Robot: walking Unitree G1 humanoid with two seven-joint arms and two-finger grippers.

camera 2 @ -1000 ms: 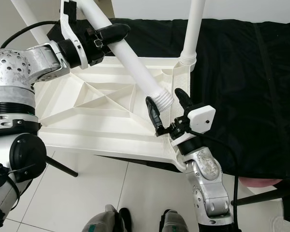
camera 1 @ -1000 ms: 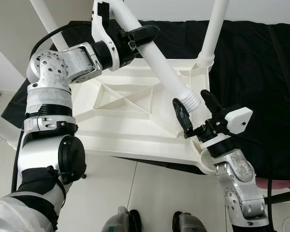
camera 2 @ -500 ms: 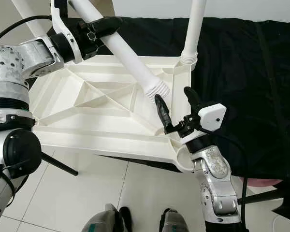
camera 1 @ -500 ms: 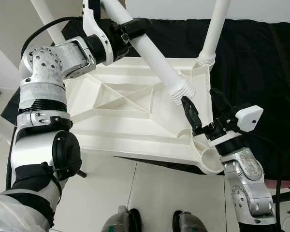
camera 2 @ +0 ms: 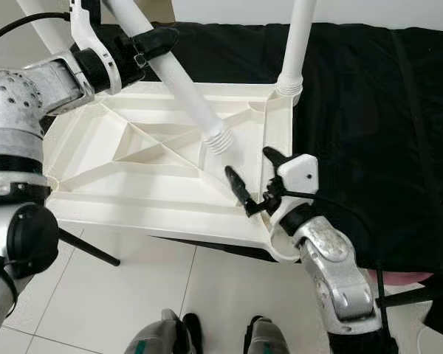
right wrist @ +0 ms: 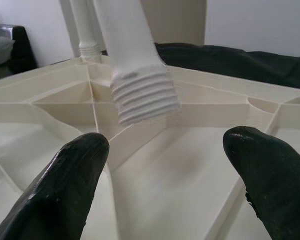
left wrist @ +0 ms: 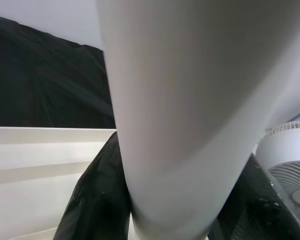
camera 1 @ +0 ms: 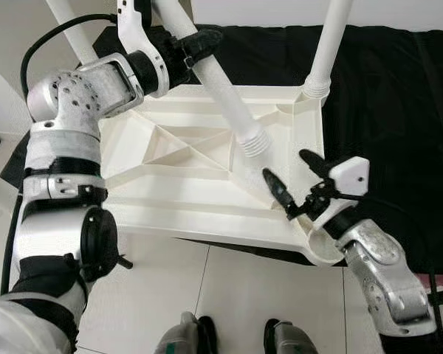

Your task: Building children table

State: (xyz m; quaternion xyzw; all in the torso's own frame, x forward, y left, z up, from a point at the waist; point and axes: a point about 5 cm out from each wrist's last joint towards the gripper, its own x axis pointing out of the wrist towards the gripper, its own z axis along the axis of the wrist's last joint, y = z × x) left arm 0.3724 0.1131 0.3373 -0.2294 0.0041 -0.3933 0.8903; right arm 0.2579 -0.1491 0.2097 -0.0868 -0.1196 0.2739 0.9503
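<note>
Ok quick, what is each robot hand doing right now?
Left tool: shut on the loose white table leg, holding it tilted above the upturned tabletop.
Right tool: open, holding nothing, by the tabletop's near corner.

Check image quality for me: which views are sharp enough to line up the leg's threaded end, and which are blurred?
Left eye view: evenly lit and sharp; the white leg and its threaded end read clearly. Left wrist view: leg too close, soft and featureless. Right wrist view: threads crisp; the near black fingers are out of focus.
</note>
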